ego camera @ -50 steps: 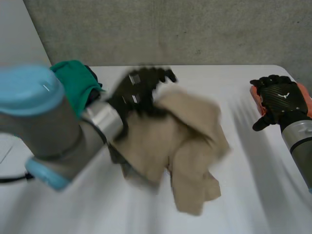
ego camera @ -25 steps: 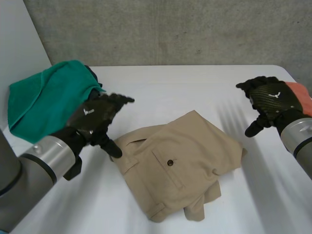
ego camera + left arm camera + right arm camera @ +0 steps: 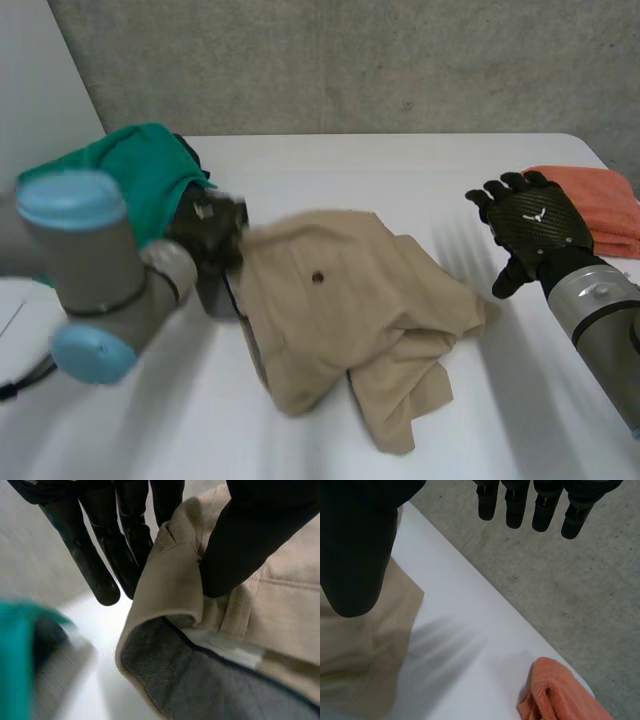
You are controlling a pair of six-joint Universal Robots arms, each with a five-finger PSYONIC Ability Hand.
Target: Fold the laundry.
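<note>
- Trousers (image 3: 340,310), beige: lying bunched mid-worktop (image 3: 400,165), button side up.
- Left hand (image 3: 212,228): I am pinching the trousers' waistband between my thumb and fingers, at their left edge.
- Right hand (image 3: 530,222): I am holding it above the worktop, right of the trousers, fingers spread and gripping nothing.
- Green cloth (image 3: 135,170): sitting far left, just beyond my left hand.
- Orange towel (image 3: 590,205): lying at the right edge, near my right hand.

No readable text, labels, numbers. Only small white emblem (image 3: 537,213) on back of black right hand (image 3: 535,232), likewise black left hand (image 3: 212,236).
</note>
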